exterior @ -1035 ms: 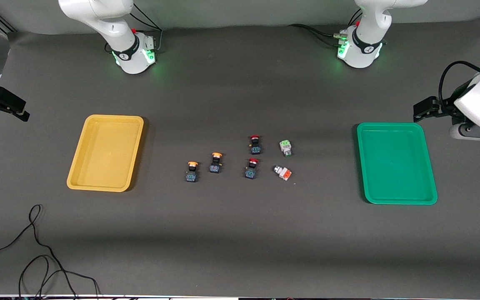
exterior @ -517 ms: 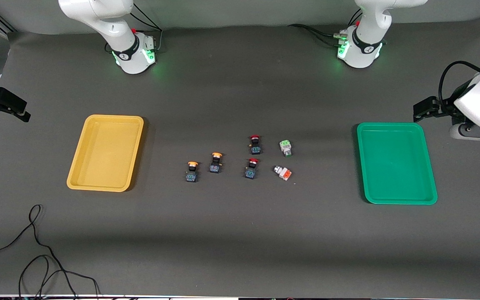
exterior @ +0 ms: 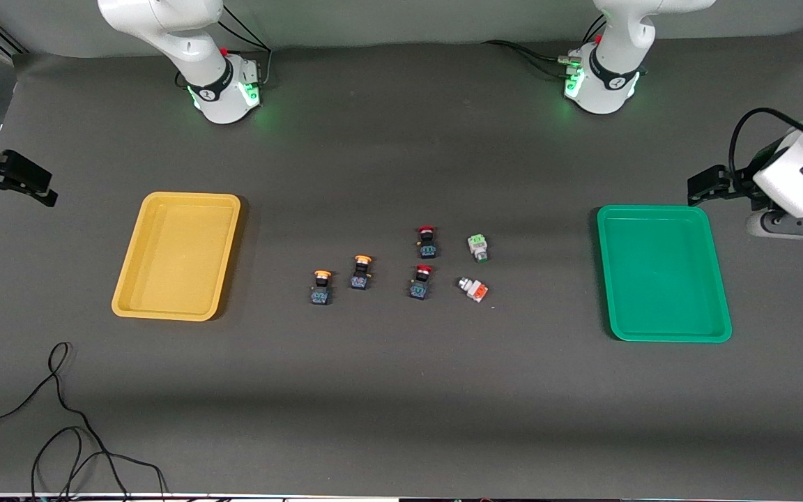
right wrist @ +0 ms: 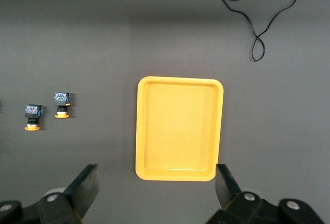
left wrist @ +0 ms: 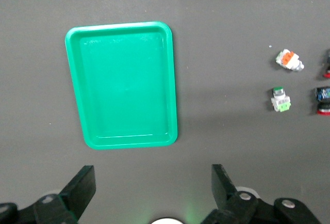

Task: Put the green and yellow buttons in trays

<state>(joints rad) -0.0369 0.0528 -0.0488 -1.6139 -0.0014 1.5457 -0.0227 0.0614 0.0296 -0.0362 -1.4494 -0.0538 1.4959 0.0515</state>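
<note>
1. The desk (exterior: pixel 401 390) is covered with a dark grey, matte cloth-like surface.
2. The yellow tray (exterior: pixel 177 256) and the green tray (exterior: pixel 663 272) are shallow rectangles of smooth plastic with rounded corners and raised rims. The yellow one lies toward the right arm's end of the desk, the green one toward the left arm's end. Both hold nothing.
3. Between the trays lie the small buttons. Two yellow-capped buttons (exterior: pixel 320 286) (exterior: pixel 361 271) have dark blocky bodies. A white button with a green part (exterior: pixel 479 247) and a white button with an orange part (exterior: pixel 473 288) lie on their sides.
4. Two red-capped buttons (exterior: pixel 427 240) (exterior: pixel 421 281) lie between these pairs.
5. The left gripper (left wrist: pixel 153 188) hangs above the desk near the green tray's edge, fingers (left wrist: pixel 82 185) spread wide, grasping nothing.
6. The right gripper (right wrist: pixel 157 185) hangs near the yellow tray's edge, fingers (right wrist: pixel 88 182) released wide, touching nothing.
</note>
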